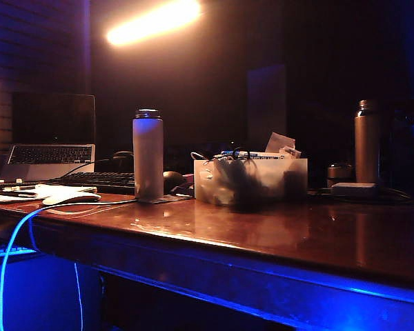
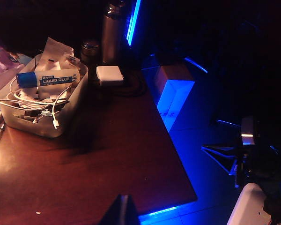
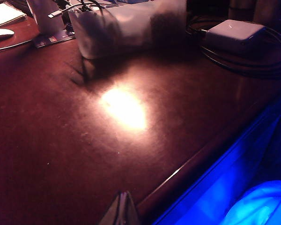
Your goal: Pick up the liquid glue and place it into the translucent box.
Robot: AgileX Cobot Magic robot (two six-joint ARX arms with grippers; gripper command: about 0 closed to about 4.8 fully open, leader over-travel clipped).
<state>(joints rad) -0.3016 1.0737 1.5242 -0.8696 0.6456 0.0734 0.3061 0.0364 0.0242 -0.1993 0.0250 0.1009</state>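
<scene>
- Liquid glue (image 2: 48, 78): slim tube, translucent whitish body, blue cap, printed label; lies flat on the contents inside the box
- Translucent box (image 2: 65, 110): low frosted plastic tub holding white cables and papers; stands on the dark wooden bench (image 2: 107, 159), just beside a tall white bottle (image 1: 148, 155)
- Handling, judged: glue light, stiff, smooth, likely slippery; best gripped across mid-body
- Left hand (image 2: 122, 211): above bench edge, well apart from box; fingers meet, empty
- Right hand (image 3: 123, 210): near bench edge, clenched, empty
</scene>
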